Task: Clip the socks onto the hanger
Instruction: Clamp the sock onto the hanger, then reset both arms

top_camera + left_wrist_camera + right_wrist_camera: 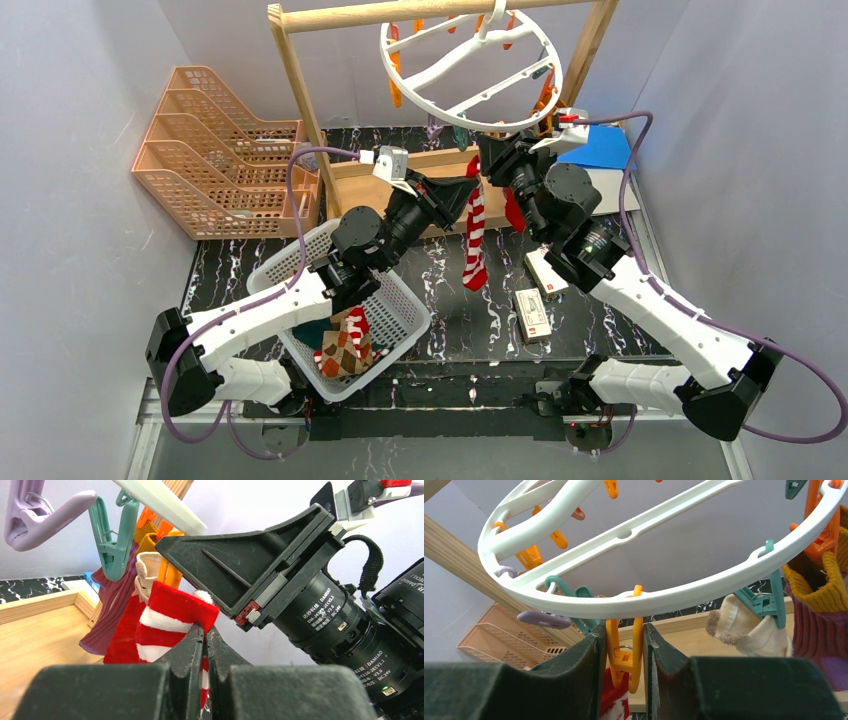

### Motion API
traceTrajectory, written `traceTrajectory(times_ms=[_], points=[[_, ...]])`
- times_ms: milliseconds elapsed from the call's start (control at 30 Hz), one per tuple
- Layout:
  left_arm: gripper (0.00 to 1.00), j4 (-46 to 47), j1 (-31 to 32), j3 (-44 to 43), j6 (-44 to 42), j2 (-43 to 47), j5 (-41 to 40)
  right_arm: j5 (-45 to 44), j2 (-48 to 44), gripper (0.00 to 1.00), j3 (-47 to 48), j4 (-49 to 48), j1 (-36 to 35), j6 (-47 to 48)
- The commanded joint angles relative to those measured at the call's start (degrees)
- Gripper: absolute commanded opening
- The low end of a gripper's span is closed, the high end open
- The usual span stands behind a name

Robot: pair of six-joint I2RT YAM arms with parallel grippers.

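Top: striped sock (474, 240) hangs below the hanger (470, 127), between your 2 arms. Left wrist: left end effector (205, 632) pinches its cuff tight. Right wrist: right end effector (624, 630) squeezes an orange clip (625, 660); release early and the cuff misses.

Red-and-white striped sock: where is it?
Top view, centre: the sock hangs under the hanger rim, cuff pinched in the left gripper, beside the right gripper's orange clip.

The black, white-veined surface (450, 310) carries a white mesh basket (405, 305) at 8 o'clock, stacked peach trays (215, 150) at 10, the wooden rack's base (360, 180) at 12, a blue sheet (605, 148) at 2 and two small boxes (532, 315) (543, 278) just beside each other at 4
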State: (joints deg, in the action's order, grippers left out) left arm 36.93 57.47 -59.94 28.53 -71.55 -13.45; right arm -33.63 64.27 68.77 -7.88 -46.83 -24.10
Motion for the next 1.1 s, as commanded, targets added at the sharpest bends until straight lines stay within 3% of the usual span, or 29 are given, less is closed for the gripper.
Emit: traceTrajectory(times_ms=[0,367,533,700,767,833,967,1067], points=[[0.00,2.8,-0.2,-1.5,0.8,0.8,0.3,0.6,0.7,0.01,1.4,-1.8,0.3,-1.5],[0.00,3.9,-0.2,-2.3,0.3,-0.3,0.1,2.6,0.2,0.01,1.6,-0.1,0.3,-4.2],[0.00,3.8,-0.2,-1.4,-0.5,0.5,-1.0,4.0,-1.0,0.52,2.5,2.3,0.3,-5.1],[0.02,3.2,-0.2,-1.5,-1.5,0.8,-1.2,4.7,-2.3,0.79,3.9,5.0,0.3,-5.3],[0.16,3.0,-0.2,-1.5,-1.7,0.9,-1.3,5.2,-2.7,0.88,5.0,7.1,0.3,-5.5],[0.36,2.6,-0.2,-1.4,-2.3,1.2,-1.0,6.1,-3.5,0.97,6.0,9.8,0.3,-5.5],[0.78,-0.6,-0.2,-0.4,-3.7,3.0,-1.5,7.5,-5.7,0.99,7.4,14.7,0.3,-5.6],[0.91,-4.0,-0.3,2.4,-4.4,6.4,-4.2,8.2,-9.0,0.99,7.2,17.7,0.4,-5.3]])
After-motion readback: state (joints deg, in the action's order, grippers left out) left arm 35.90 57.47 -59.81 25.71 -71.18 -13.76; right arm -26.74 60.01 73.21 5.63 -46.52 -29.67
